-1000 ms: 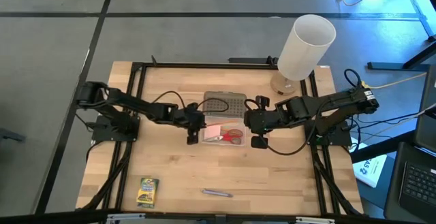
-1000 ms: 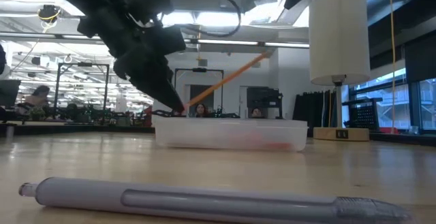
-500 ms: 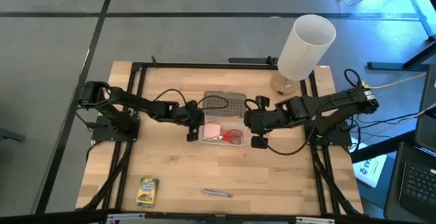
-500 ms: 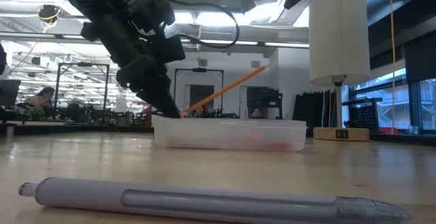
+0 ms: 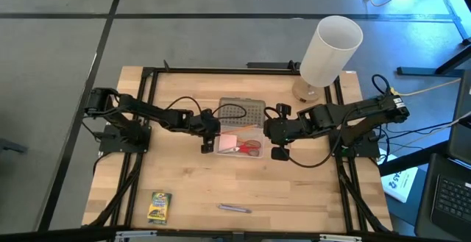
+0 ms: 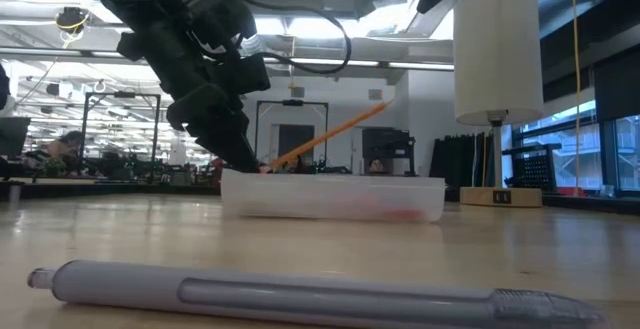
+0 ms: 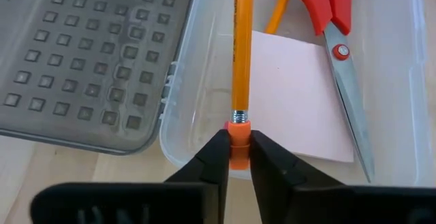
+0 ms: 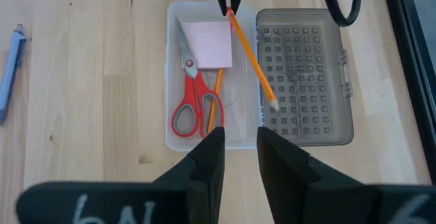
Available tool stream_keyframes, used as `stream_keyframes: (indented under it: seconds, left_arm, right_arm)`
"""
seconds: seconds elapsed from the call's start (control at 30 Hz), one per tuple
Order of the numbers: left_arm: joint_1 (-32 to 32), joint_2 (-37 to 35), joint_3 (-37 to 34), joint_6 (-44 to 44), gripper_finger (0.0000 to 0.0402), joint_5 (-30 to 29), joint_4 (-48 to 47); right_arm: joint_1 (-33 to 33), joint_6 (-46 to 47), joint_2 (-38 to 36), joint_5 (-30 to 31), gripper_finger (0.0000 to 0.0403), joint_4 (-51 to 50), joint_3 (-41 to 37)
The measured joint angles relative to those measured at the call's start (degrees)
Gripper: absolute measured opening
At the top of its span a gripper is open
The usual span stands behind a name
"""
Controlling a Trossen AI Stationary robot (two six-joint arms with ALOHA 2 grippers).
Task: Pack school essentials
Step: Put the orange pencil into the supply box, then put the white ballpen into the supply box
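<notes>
My left gripper (image 5: 215, 137) is shut on an orange pencil (image 8: 251, 57) at the left end of the clear case (image 5: 243, 158). The pencil slants up over the case, its tip (image 6: 385, 104) toward the grey dimpled lid (image 5: 243, 111). Inside the case lie the pink sticky-note pad, the red-handled scissors (image 8: 191, 101) and a second pencil (image 8: 214, 108). My right gripper (image 8: 240, 139) is open at the case's right end. The crayon box (image 5: 158, 207) and the purple pen (image 5: 234, 209) lie on the table near its near edge. My left gripper pinches the pencil's orange eraser end (image 7: 236, 134) between its two fingertips (image 7: 269, 159), coming along the pencil from the table's left and slanting down. The pencil is tilted, its held end low over the case's left wall (image 6: 232, 181) and its tip high. My right gripper's fingertips are held well above the table by the case's right end, not touching it.
A tall white cylinder (image 5: 331, 51) stands on a base at the table's far right corner. The lid lies flat on the far side of the case. Cables run along both arms. Bare wood lies between the case and the pen (image 6: 300, 291).
My left gripper has sunk a little toward the case's left end, still shut on the pencil. The pencil has tipped flatter: its tip has come down while the held end stayed near the case wall.
</notes>
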Motion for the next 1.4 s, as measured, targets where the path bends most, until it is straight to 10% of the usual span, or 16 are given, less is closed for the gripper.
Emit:
stream_keyframes:
  seconds: [1.0,1.4]
  left_arm:
    - [0.22,-0.2,0.08,-2.19,0.0119,0.02,-1.46]
    - [-3.2,-0.22,12.8,-2.03,0.0119,1.07,-17.67]
  right_arm:
    - [0.02,-0.17,0.0,0.0,0.009,-0.02,0.0]
    - [4.96,0.13,-1.99,0.93,0.009,0.02,0.0]
